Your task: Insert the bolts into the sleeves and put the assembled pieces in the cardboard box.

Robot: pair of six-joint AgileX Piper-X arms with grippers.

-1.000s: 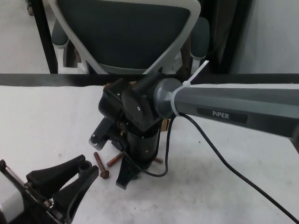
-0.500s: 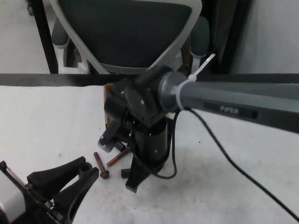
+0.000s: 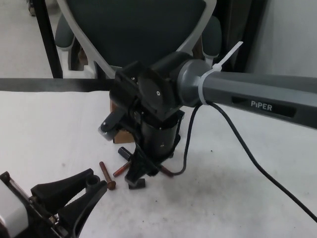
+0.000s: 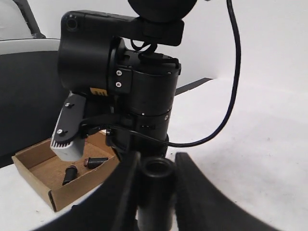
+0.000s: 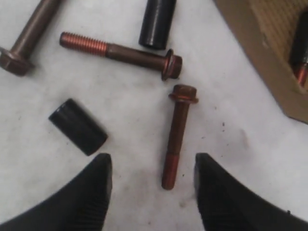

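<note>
Hovering over the surface (image 5: pixel 231 159), right gripper (image 5: pixel 151 161) fingers (image 5: pixel 94 197) spread. Bolt (image 5: pixel 177 134) lies between them, long axis crossing their closing line, head outward. Left gripper (image 4: pixel 156 161) clamps sleeve (image 4: pixel 155 197) upright.

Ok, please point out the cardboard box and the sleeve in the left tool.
cardboard box (image 4: pixel 31 181), left wrist view, on its outer wall.
sleeve (image 4: pixel 155 197), left wrist view, on its side below the rim.

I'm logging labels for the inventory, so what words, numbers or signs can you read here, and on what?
Right arm's grey link: a white maker's mark, a brand name, left unquoted.
Right arm's wrist: a yellow sticker, too small to read.
On bolts, sleeves, cardboard box: no print visible.
</note>
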